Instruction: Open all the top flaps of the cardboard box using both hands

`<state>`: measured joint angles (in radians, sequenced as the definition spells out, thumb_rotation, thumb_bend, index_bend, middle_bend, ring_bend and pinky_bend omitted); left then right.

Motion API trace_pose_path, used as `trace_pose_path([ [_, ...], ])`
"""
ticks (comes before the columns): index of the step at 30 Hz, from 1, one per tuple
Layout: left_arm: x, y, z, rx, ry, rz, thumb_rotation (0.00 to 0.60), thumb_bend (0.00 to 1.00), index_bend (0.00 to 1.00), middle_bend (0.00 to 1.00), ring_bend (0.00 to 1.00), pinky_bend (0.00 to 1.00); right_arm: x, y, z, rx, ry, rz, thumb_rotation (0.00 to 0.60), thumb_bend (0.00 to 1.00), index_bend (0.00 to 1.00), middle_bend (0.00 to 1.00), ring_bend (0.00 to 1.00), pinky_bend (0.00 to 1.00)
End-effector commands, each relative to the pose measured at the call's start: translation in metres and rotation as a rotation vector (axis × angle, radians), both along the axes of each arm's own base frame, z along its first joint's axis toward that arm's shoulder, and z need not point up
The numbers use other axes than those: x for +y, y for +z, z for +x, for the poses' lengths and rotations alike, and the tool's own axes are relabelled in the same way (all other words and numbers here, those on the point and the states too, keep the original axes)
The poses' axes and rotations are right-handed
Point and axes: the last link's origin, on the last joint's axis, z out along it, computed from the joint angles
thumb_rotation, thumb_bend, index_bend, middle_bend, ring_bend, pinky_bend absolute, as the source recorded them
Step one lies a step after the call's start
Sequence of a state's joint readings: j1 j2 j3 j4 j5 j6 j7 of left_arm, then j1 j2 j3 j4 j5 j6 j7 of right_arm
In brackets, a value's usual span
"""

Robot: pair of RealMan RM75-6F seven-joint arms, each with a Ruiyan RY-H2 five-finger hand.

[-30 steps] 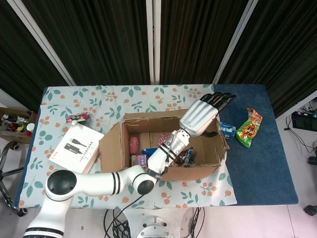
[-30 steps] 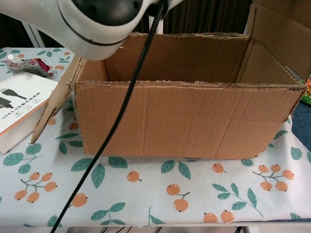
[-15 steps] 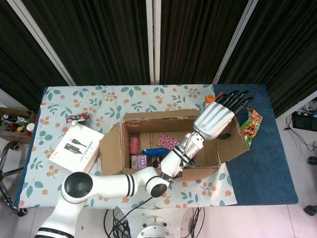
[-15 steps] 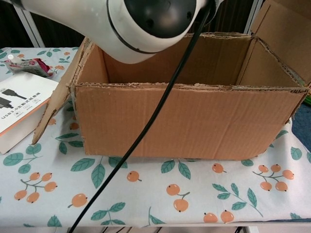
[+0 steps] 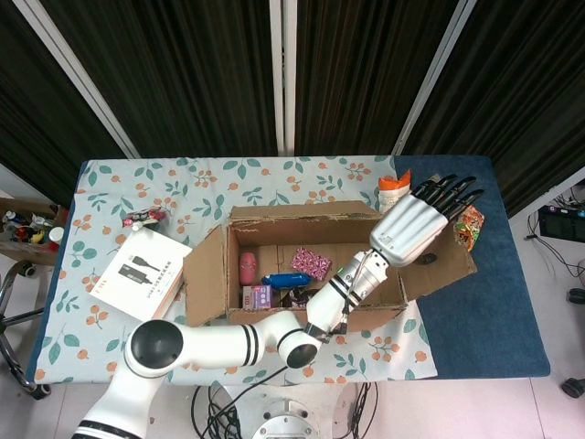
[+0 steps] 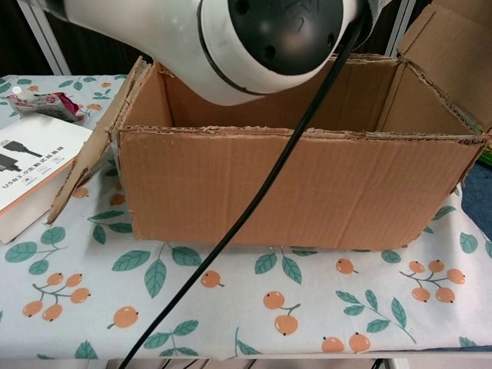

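Note:
The cardboard box (image 5: 274, 315) stands mid-table with its top open and several small packets inside. Its left flap (image 5: 206, 274) hangs outward, and its right flap (image 5: 452, 267) is folded out over the blue mat. My left arm reaches across the box, and my left hand (image 5: 416, 224) is held with fingers stretched out above that right flap, holding nothing. In the chest view the box front wall (image 6: 292, 192) fills the frame, the right flap (image 6: 453, 46) rises at the top right, and my left arm (image 6: 269, 31) blocks the top. My right hand is in neither view.
A white box (image 5: 142, 270) and a small packet (image 5: 144, 218) lie left of the cardboard box. Snack bags (image 5: 471, 224) and an orange-white packet (image 5: 393, 187) sit by the right flap. A blue mat (image 5: 484, 320) covers the table's right end. A black cable (image 6: 254, 207) hangs before the box.
My left hand has swept to the right, and the right flap under it has swung from nearly upright to folded outward over the blue mat.

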<state>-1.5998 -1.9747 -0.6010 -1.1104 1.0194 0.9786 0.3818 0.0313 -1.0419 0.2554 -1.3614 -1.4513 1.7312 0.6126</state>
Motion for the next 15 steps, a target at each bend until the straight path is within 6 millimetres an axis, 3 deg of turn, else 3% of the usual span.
trace_pose_path([
  [1, 0.001, 0.003, 0.004, 0.003, -0.025, 0.037, 0.600, 0.00, 0.01, 0.00, 0.04, 0.19, 0.000, 0.001, -0.001, 0.000, -0.002, 0.000, 0.600, 0.18, 0.00, 0.00, 0.00, 0.00],
  [9, 0.009, 0.005, -0.009, 0.010, 0.008, 0.035, 0.600, 0.00, 0.01, 0.00, 0.04, 0.19, -0.002, 0.000, 0.000, 0.006, -0.002, 0.009, 0.600, 0.18, 0.00, 0.00, 0.00, 0.00],
  [15, 0.023, 0.018, -0.035, 0.057, 0.017, 0.110, 0.600, 0.00, 0.01, 0.00, 0.04, 0.19, -0.006, -0.006, 0.003, 0.015, 0.001, 0.029, 0.600, 0.18, 0.00, 0.00, 0.00, 0.00],
])
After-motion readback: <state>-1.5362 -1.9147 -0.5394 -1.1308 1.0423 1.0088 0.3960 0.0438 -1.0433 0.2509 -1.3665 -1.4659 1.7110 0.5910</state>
